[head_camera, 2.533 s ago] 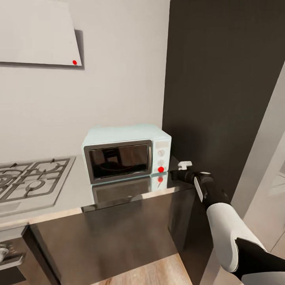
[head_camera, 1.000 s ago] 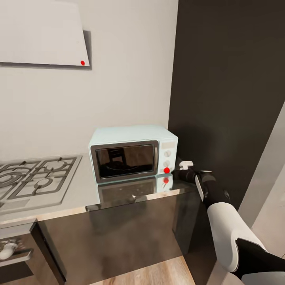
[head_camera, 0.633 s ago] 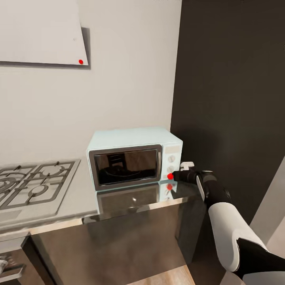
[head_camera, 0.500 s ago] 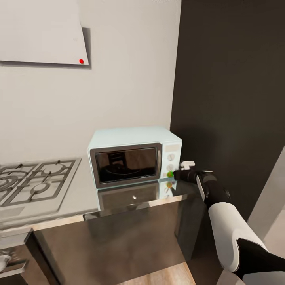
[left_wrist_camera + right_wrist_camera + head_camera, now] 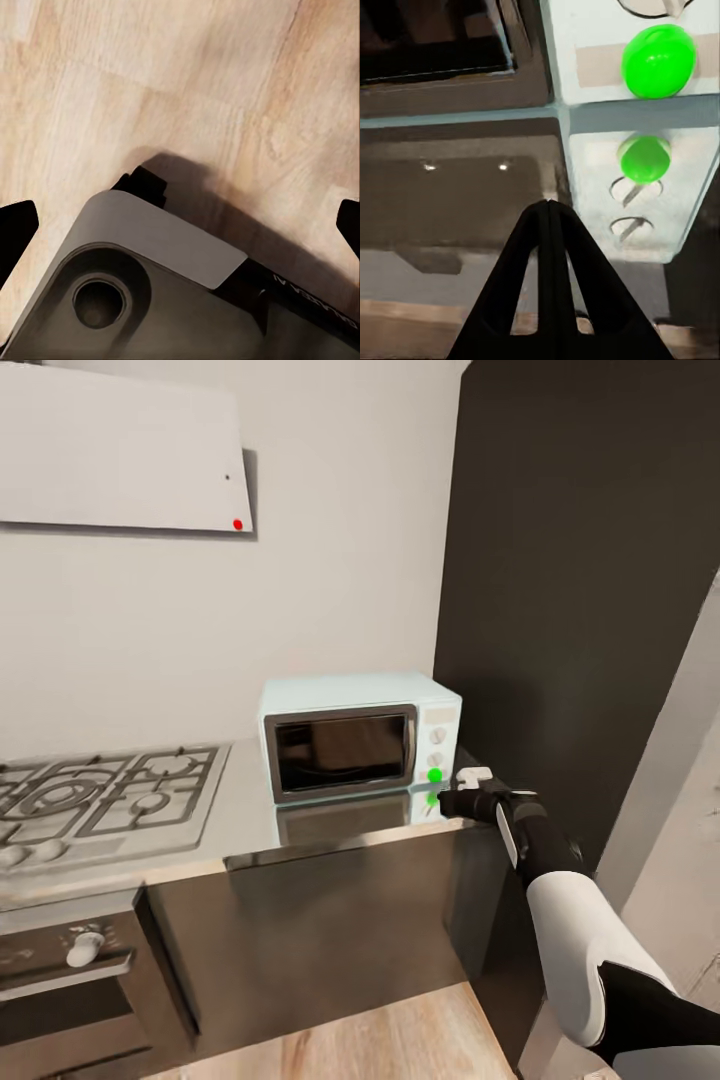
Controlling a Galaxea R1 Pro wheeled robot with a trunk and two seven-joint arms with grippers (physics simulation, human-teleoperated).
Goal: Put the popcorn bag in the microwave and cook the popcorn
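Note:
The pale mint-blue microwave [image 5: 360, 745] stands on the glossy grey countertop [image 5: 250, 805] with its dark glass door closed. The dot [image 5: 434, 775] on its white knob panel glows green. My right gripper [image 5: 447, 800] is shut with nothing in it, its tip just short of the panel's lower corner. In the right wrist view the closed fingertips [image 5: 547, 214] point at the worktop below the green dot [image 5: 658, 60] and its reflection. My left gripper [image 5: 180, 225] is open above the wooden floor. The popcorn bag and popcorn are hidden.
A steel gas hob [image 5: 100, 800] lies left of the microwave, with a built-in oven [image 5: 70, 970] under it. A white hood [image 5: 120, 455] with a red dot hangs above. A tall dark cabinet [image 5: 580, 610] rises to the right. My grey base [image 5: 150, 300] sits on the floor.
The microwave's dot went from red to green. The view has shifted, so the microwave looks smaller and further right. My right gripper stays shut beside the panel.

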